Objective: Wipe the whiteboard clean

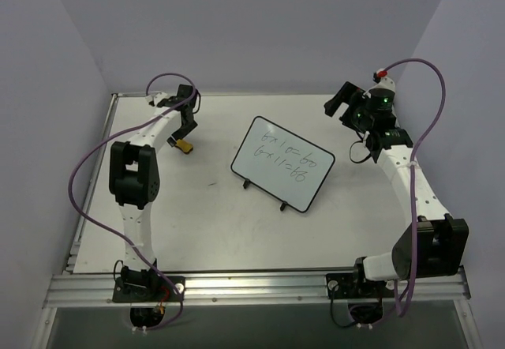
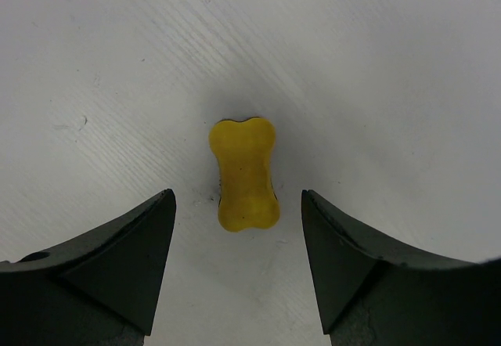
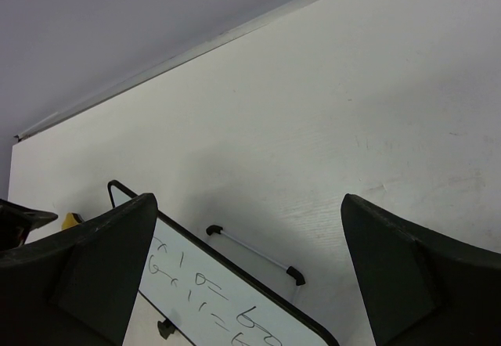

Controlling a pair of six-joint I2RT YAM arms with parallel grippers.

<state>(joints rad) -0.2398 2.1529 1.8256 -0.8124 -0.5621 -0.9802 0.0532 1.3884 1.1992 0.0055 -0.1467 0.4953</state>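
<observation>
My left pincer hangs wide open and empty over the yellow eraser. It looks light and soft, so I'd pinch its narrow waist. My right pincer, far right, is also spread wide, holding nothing. The whiteboard stands mid-table on 2 feet with 2 written lines. It is probably light, stiff and prone to sliding, so I'd steady its rim. Only tabletop separates eraser and board.

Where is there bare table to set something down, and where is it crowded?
Bare: the near strip between the whiteboard and the front rail, and the far edge behind it. Crowded: around the yellow eraser under the left pincer.
</observation>
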